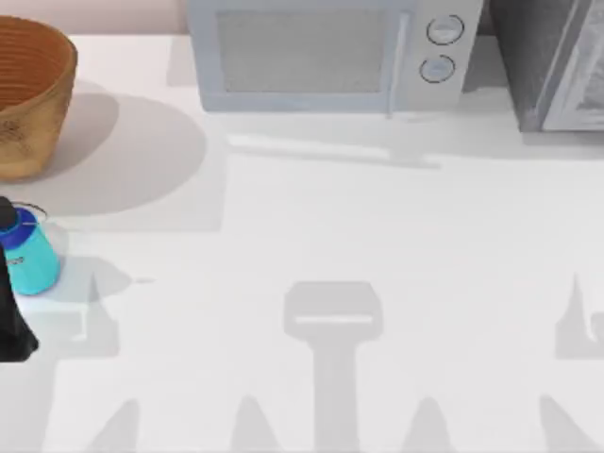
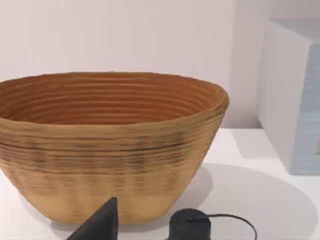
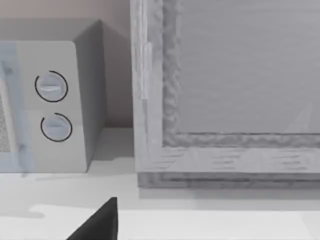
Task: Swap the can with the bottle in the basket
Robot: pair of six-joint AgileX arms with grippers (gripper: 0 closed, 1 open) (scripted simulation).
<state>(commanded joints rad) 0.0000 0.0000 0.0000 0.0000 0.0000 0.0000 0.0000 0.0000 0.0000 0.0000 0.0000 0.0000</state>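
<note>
The stubby teal bottle with its dark blue cap stands on the white desk just in front of the golden-brown woven wicker basket. The left gripper hovers beside it; whether its jaws are spread, I cannot tell. Judging by this, the step is handling the bottle; next, a secure pinch or a clean retreat.

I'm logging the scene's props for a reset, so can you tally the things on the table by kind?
Wicker basket: 1
Teal bottle: 1
Microwave: 1
Grey cabinet-like unit at the back right: 1
Total: 4
</note>
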